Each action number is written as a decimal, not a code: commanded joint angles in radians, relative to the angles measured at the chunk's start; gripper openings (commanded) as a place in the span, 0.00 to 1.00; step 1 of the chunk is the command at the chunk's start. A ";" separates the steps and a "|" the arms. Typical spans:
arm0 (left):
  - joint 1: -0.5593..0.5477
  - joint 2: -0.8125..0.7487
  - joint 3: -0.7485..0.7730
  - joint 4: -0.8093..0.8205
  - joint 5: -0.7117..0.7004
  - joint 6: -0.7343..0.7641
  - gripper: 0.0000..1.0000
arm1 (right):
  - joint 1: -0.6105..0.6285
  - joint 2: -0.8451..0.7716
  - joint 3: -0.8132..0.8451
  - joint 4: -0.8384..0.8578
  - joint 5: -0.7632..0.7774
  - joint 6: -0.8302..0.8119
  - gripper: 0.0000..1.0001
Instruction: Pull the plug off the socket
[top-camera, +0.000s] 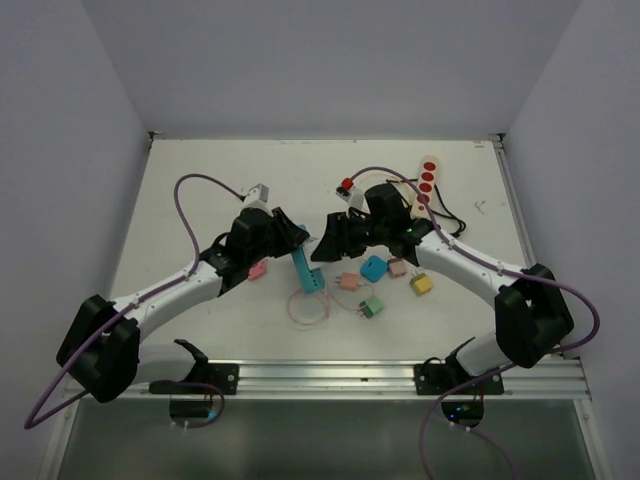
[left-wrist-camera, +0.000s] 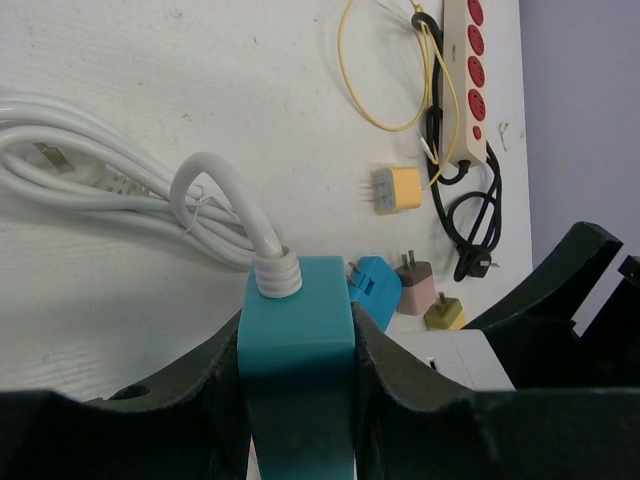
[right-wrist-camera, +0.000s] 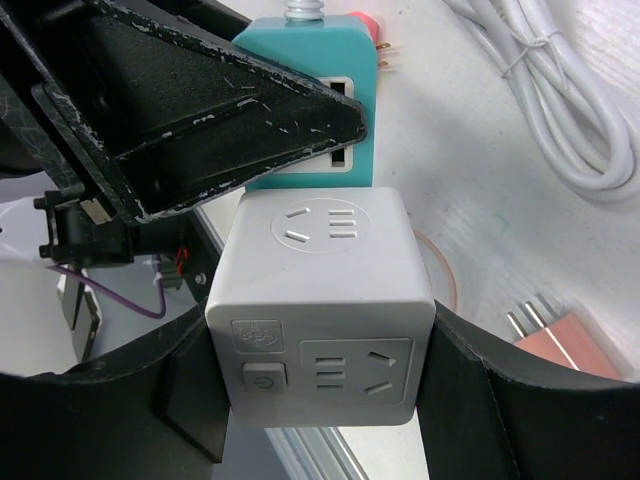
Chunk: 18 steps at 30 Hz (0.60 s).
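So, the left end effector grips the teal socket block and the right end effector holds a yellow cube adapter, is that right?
No: the right wrist view shows the cube adapter in the right end effector is white, not yellow. The left end effector does grip the teal socket block.

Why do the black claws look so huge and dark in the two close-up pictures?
Left wrist view: the camera sits right behind the left gripper, so its fingers loom big and shadowed around the teal block. Right wrist view: same for the right gripper around the white cube. Top external view: both look small.
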 joint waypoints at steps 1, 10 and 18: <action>0.080 0.025 0.001 -0.183 -0.218 0.127 0.00 | -0.025 -0.053 0.115 -0.170 0.172 -0.059 0.00; 0.013 0.117 0.131 -0.295 -0.325 0.074 0.00 | 0.072 0.003 0.188 -0.241 0.325 -0.049 0.00; 0.077 0.062 0.050 -0.232 -0.247 0.094 0.00 | -0.134 -0.079 0.004 -0.066 0.052 -0.001 0.00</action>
